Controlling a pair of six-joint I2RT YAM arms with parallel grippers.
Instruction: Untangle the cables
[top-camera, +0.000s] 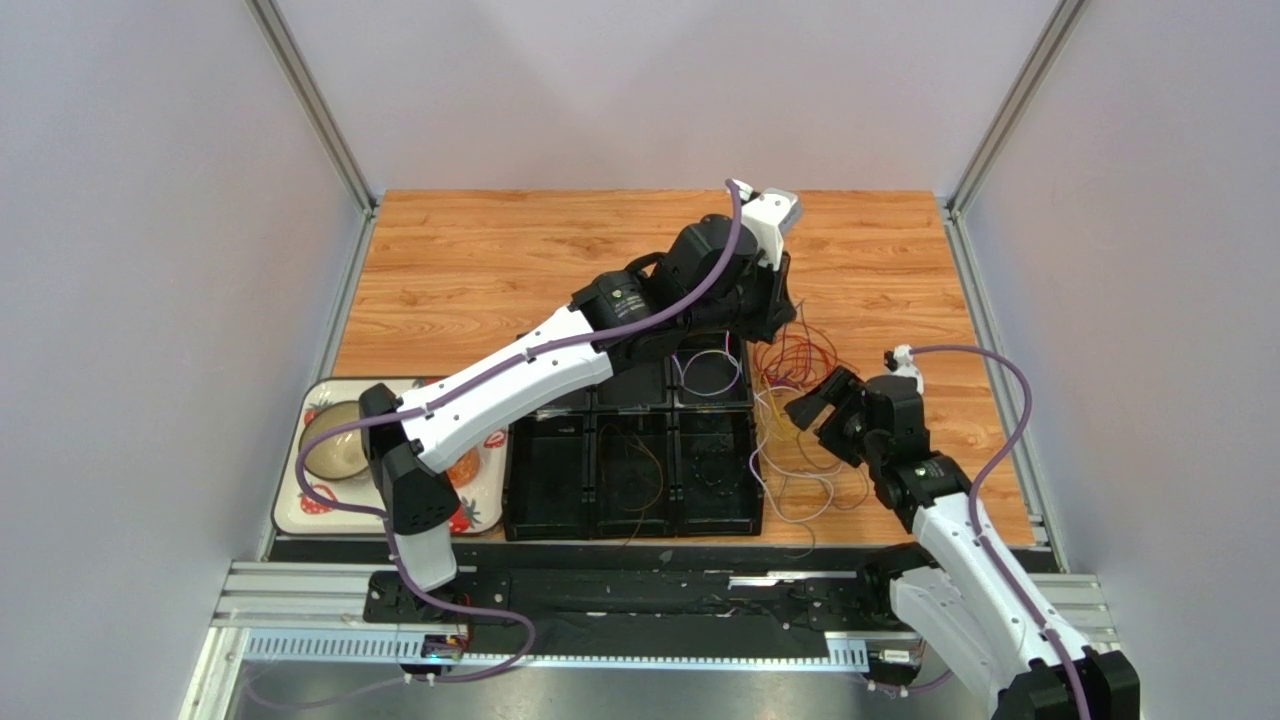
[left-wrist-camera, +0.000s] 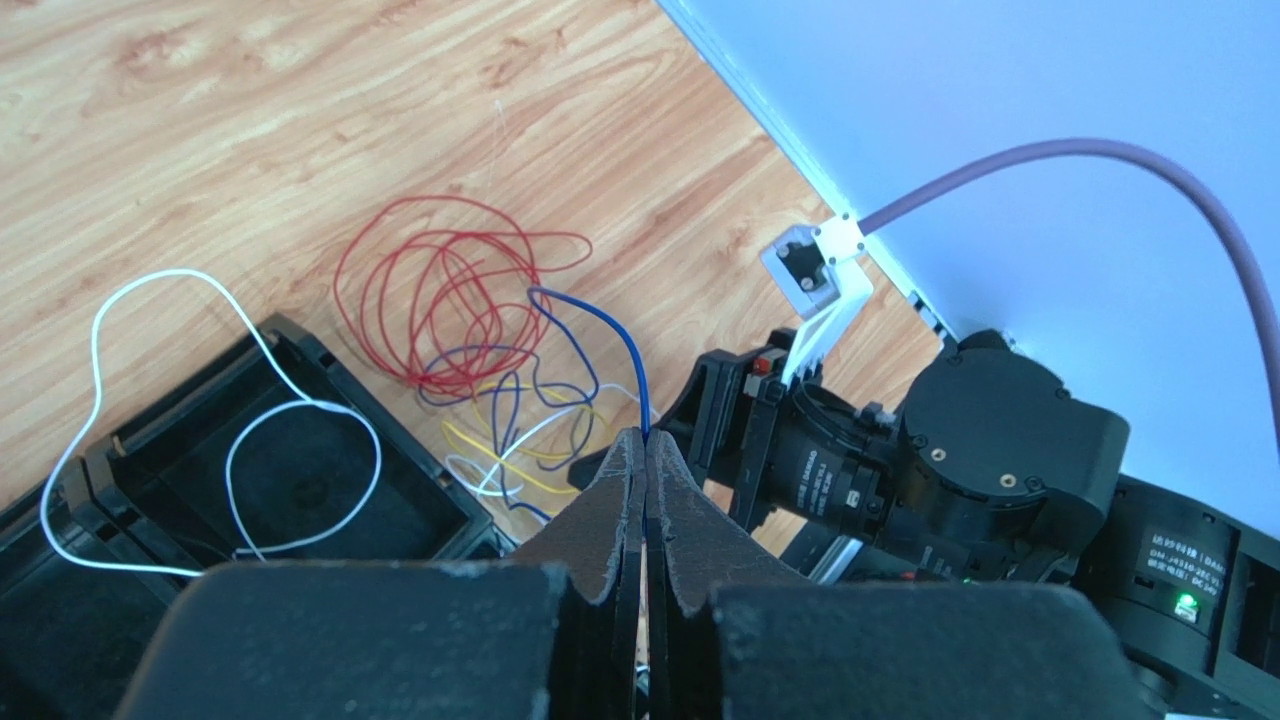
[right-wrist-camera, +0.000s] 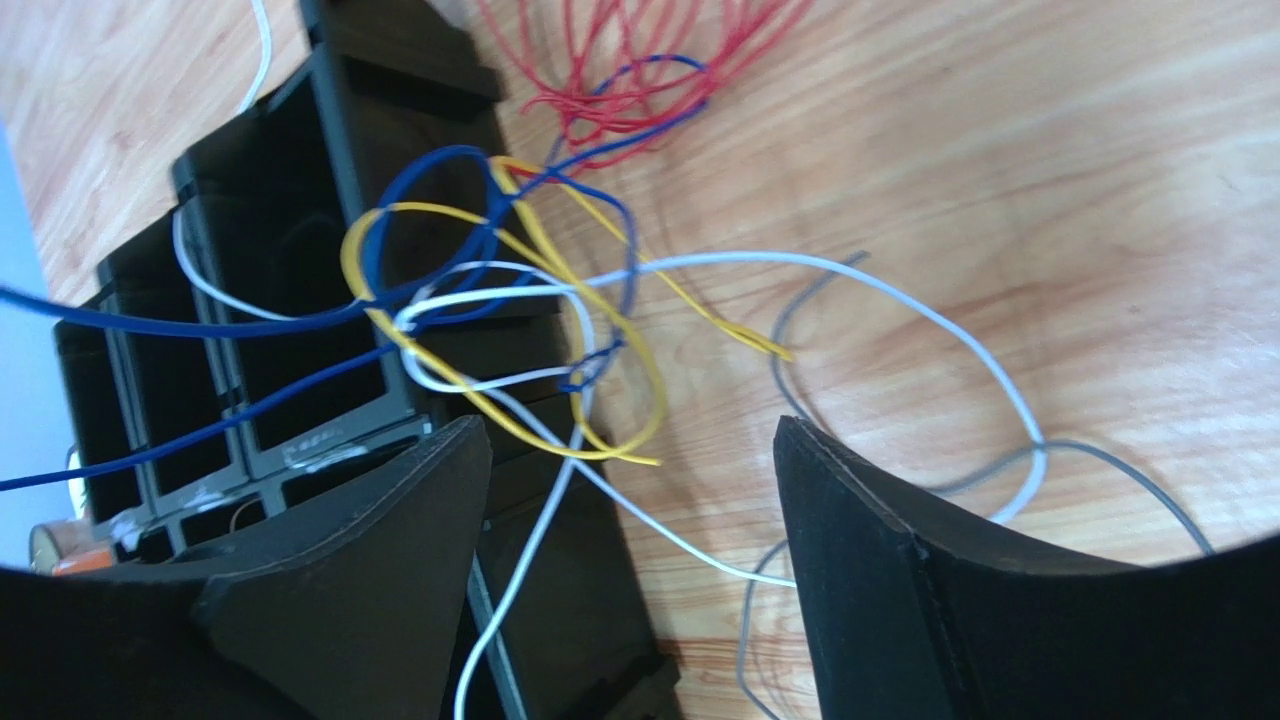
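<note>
Pinching one blue cable (left-wrist-camera: 634, 368), the left jaws are closed; the right jaws gape wide, and the other cables (top-camera: 793, 360) lie knotted right of the counter's (top-camera: 496, 255) middle. Barely started, I'd say.

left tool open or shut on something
Shut: the left tool has its fingers pressed together, pinching the thin blue wire that runs out from their tips.

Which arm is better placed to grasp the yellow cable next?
Right. The right gripper is open just above the tangled yellow cable, free to close on it, whereas the left gripper is shut on the blue cable.
</note>
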